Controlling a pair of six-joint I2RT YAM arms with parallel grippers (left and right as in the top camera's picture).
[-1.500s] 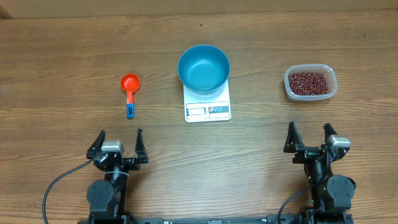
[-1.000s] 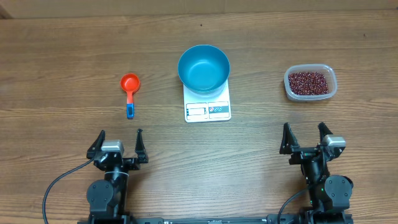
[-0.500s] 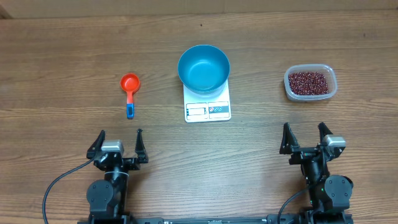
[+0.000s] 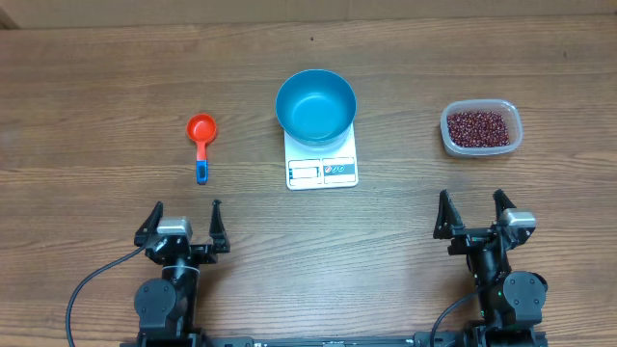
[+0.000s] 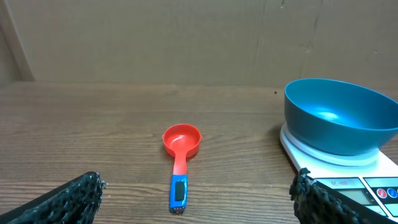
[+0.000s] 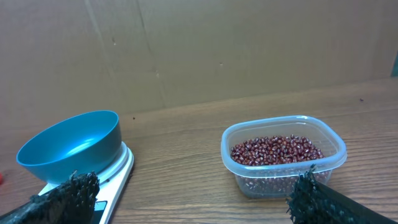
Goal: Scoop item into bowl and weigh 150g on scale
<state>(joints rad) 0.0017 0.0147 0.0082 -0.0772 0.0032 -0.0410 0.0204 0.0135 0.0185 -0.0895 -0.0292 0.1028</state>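
**Claws.** Your left claw point(image 4: 187, 207) stands with its jaws spread wide and nothing between them. In its wrist view the two black textured fingers point(image 5: 68, 202) sit at the bottom corners, with the scoop's blue handle in view beyond them. Your right claw point(image 4: 471, 202) is the same, jaws fully apart and gripping nothing. Both are held well above the near edge of the brown wood-grain table point(image 4: 96, 87), well apart from each other and touching no object.

**Ahead of the left claw.**
- The small orange-red plastic measuring scoop with a blue handle end point(image 4: 201, 140) lies flat, straight ahead and within the span of the jaws.
- Its cup is on the far side and its handle points back toward the claw.
- It lies apart from the claw.

**Between the claws, farther out.**
- The small flat white rectangular kitchen scale point(image 4: 323, 171) lies ahead and to the right of the left claw, and ahead and to the left of the right claw.
- Its display window and button panel run along the edge nearest you.
- The round, deep, bright blue plastic bowl point(image 4: 315, 104) sits upright on the far part of the scale and overhangs its far edge.
- The inside of the bowl shows only blue plastic.

**Ahead of the right claw.**
- The clear rounded-rectangular plastic tub point(image 4: 516, 142) stands on the table, a touch to the right of the claw's centre line.
- It is well apart from the scale.
- The small dark red-brown beans point(image 4: 479, 126) lie inside it as a loose layer below the rim.
- Every bean you can see is in that tub.
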